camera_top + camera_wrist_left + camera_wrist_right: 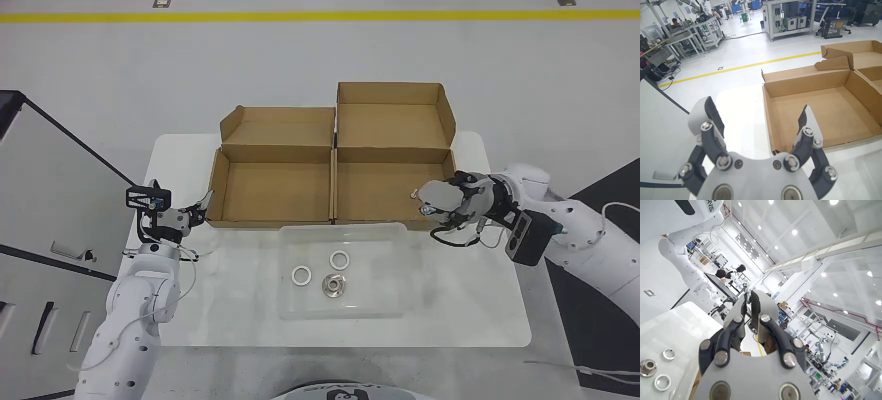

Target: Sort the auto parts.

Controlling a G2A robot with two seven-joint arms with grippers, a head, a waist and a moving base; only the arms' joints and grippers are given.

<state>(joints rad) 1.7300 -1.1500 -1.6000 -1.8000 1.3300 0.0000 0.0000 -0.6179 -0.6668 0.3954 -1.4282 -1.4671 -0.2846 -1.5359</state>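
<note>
On the left of a white table (220, 290), the left gripper (758, 111) hangs open and empty, just beside the left cardboard box (270, 190). In front of both boxes, a clear tray (380, 290) holds a metal ring (300, 274), a second ring (339, 260) and a flanged hub (332, 287). At the outer end of the right cardboard box (385, 185), the right gripper (749, 298) pinches a small threaded part (748, 296) between its fingertips.
</note>
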